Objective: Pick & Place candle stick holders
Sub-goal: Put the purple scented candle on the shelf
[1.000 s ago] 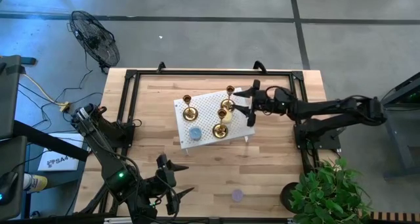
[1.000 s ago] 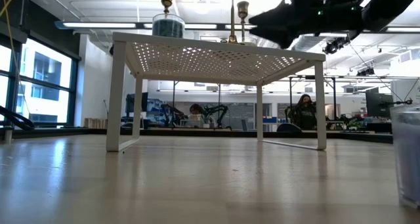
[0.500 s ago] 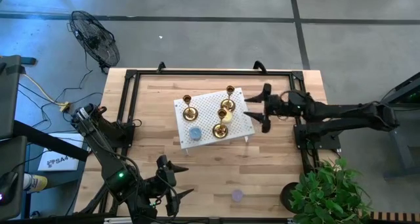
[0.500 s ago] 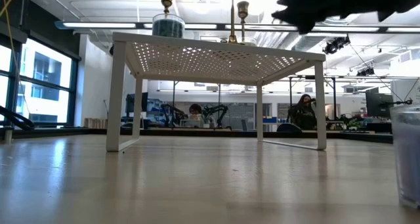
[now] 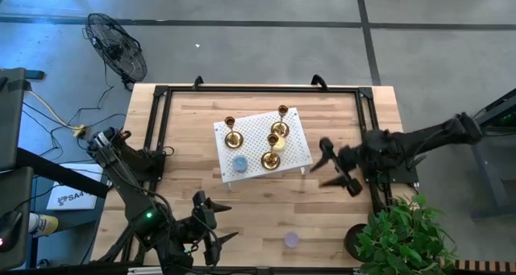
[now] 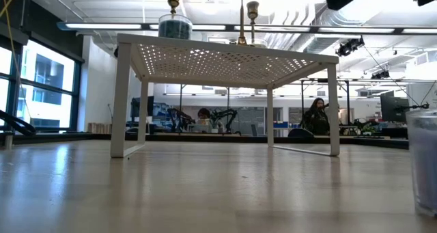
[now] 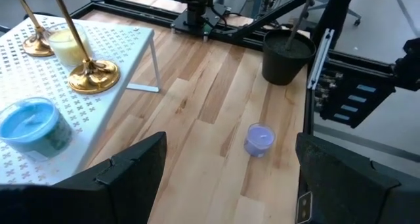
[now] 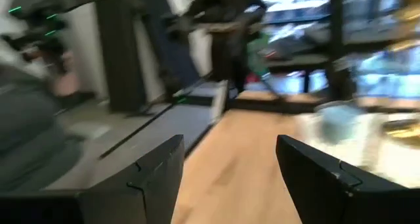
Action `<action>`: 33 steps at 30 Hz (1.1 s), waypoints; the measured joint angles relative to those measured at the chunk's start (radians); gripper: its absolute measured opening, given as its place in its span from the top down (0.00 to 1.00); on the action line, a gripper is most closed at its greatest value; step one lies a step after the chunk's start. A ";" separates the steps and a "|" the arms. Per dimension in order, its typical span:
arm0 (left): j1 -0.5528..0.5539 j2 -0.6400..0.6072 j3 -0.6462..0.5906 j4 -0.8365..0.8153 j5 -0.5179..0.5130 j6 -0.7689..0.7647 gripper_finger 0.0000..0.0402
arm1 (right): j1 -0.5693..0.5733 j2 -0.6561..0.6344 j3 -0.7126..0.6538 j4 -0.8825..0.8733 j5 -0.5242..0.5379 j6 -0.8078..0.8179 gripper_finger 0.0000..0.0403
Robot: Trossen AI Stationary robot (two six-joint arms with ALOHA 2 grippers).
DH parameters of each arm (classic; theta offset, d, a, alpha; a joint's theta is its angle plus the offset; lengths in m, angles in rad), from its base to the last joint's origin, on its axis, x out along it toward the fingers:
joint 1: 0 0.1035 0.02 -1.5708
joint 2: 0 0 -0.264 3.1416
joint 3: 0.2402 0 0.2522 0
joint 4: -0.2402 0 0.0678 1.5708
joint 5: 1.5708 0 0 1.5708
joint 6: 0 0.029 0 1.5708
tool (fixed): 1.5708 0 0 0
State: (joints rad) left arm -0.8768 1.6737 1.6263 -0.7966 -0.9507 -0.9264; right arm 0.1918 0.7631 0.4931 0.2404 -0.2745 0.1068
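Three gold candlesticks (image 5: 231,135) (image 5: 282,114) (image 5: 272,156) stand upright on their round bases on the white perforated stand (image 5: 297,150) at mid-table. In the left wrist view two of their bases show (image 7: 95,75) (image 7: 36,46). My right gripper (image 5: 324,165) is open and empty, just right of the stand and clear of it; its wrist view (image 8: 226,178) is blurred. My left gripper (image 5: 230,220) is open and empty near the table's front edge, as its wrist view also shows (image 7: 230,184).
A blue candle (image 5: 240,164) and a yellow candle (image 5: 276,146) also sit on the stand. A purple candle (image 5: 291,239) stands on the wood near the front edge. A potted plant (image 5: 399,231) is at the front right corner. A black frame (image 5: 157,130) rims the table.
My right gripper has drawn back from the candlesticks on the stand toward the table's right and near edges, staying open and empty. The candlesticks stand as they did.
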 joint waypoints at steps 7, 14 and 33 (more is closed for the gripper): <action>0.000 0.000 -0.037 0.047 0.010 -0.002 0.17 | 0.229 0.099 0.000 0.033 0.148 -0.001 0.41; 0.000 0.000 -0.040 0.047 0.029 -0.022 0.17 | 0.391 0.211 0.000 0.044 0.375 -0.002 0.41; 0.000 0.000 -0.040 0.047 -0.003 -0.022 0.17 | 0.559 0.705 0.346 -0.309 0.470 0.273 0.41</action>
State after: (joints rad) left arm -0.8768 1.6735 1.5867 -0.7494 -0.9533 -0.9485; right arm 0.7509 1.4678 0.8386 -0.0689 0.1956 0.3795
